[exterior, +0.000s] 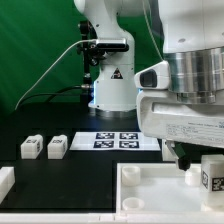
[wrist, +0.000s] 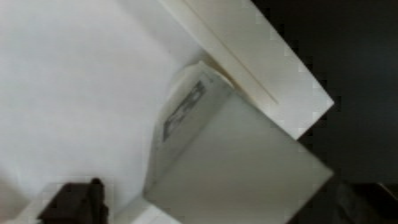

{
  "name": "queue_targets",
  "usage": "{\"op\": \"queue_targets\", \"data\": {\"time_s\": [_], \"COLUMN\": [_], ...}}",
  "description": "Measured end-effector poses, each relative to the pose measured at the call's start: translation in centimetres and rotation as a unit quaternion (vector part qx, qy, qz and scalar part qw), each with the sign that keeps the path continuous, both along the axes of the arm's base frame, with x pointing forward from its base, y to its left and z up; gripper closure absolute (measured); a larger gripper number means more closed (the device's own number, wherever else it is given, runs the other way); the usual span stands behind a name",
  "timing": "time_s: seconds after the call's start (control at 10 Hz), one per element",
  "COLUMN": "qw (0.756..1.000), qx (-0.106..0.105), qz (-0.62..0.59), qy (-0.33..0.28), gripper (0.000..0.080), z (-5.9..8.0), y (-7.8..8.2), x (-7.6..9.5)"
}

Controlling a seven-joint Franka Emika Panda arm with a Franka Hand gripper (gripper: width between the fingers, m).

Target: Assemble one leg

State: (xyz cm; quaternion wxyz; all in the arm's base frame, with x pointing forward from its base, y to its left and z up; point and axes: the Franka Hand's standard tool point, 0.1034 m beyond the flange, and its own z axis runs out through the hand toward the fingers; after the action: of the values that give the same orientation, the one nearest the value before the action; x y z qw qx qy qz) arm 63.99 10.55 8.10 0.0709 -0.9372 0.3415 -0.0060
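The pincer (exterior: 203, 160) stands with its fingers apart, just above a leg (exterior: 211, 177) inside the tray (exterior: 150, 196).

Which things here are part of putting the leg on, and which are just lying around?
Job:
- the leg under the gripper
- tray panel

Lying about:
- three spare legs
- marker board

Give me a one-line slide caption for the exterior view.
Arm's gripper low over a tagged leg on the white panel; three loose legs and the marker board on the black table.
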Motion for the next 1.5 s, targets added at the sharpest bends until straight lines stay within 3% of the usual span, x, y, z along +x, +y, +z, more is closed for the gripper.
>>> {"op": "queue_targets", "data": {"time_s": [0.2,0.4,0.6,0.7,0.8,0.9,1.2,1.4,1.5], "qw": [0.979,0.932,0.936,0.940,0.940,0.958,0.996,0.992,0.969], "qx": [-0.020,-0.015,-0.018,-0.018,-0.018,-0.015,-0.009,-0.008,0.000], "qz": [0.202,0.360,0.350,0.339,0.339,0.287,0.090,-0.113,-0.236], "qy": [-0.014,-0.025,-0.023,-0.021,-0.021,-0.015,0.015,0.059,0.078], "gripper": [0.0150,0.0150,0.0150,0.0238,0.0421,0.0508,0.0508,0.0508,0.0508], "z": [0.19,0.19,0.16,0.15,0.15,0.15,-0.01,-0.08,-0.21], "y": [0.73,0.10,0.14,0.05,0.00,0.06,0.25,0.13,0.04], "x": [-0.02,-0.10,-0.10,-0.10,-0.10,-0.11,-0.01,0.06,-0.02]}}
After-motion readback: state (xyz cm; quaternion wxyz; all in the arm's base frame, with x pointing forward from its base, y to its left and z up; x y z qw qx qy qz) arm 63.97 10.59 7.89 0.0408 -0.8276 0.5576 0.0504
